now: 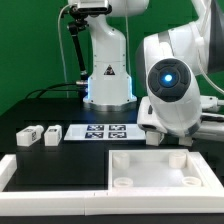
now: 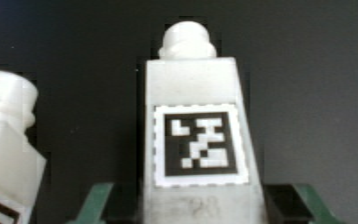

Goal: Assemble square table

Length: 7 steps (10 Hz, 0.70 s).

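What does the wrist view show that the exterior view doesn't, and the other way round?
Only the wrist view: one tagged leg close up, flanked by the gripper, with a second leg beside it. Only the exterior view: the square top, the marker board and the arm itself. Both: small white legs on the dark table, the tagged one among them.

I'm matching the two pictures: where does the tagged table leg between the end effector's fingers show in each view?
Exterior view: a small white end shows just below the gripper; the arm hides the rest.
Wrist view: the table leg fills the middle of the picture, between the fingers.
Shared landmark: the black table surface.
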Available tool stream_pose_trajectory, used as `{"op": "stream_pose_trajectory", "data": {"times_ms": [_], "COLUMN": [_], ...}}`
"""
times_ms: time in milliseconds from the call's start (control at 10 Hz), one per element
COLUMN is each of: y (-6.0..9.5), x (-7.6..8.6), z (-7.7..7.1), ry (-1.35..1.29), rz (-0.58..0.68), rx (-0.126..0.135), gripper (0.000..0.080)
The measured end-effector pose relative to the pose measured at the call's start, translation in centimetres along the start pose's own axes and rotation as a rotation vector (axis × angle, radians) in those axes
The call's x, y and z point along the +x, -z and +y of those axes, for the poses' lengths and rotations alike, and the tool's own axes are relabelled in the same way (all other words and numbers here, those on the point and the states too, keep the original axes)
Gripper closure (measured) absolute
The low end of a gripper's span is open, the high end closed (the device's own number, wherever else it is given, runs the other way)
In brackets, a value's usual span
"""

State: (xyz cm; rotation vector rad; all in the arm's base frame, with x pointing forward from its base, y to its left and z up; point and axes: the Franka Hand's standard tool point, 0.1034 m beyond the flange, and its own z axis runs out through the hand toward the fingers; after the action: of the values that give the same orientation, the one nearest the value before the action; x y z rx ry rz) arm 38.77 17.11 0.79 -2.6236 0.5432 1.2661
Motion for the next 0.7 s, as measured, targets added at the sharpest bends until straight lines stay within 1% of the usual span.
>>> {"op": "stream_pose_trajectory", "data": {"times_ms": [300,400,500,600,700], "y": [0.0,0.5,3.0,6.4,8.4], "x": [0.0,-0.1,-1.0,-2.2,-3.6], "z": [0.0,0.1,0.6,0.9,1.5], "ry": [0.000,0.001,0.034,0.064,0.063], "rz": [0.000,0.004,0.009,0.066,0.083], "rx": [0.000,0.004,-0.007,-0.001,0.007], "gripper": [0.0509,0.0509,0.0509,0.0509,0.0508]}}
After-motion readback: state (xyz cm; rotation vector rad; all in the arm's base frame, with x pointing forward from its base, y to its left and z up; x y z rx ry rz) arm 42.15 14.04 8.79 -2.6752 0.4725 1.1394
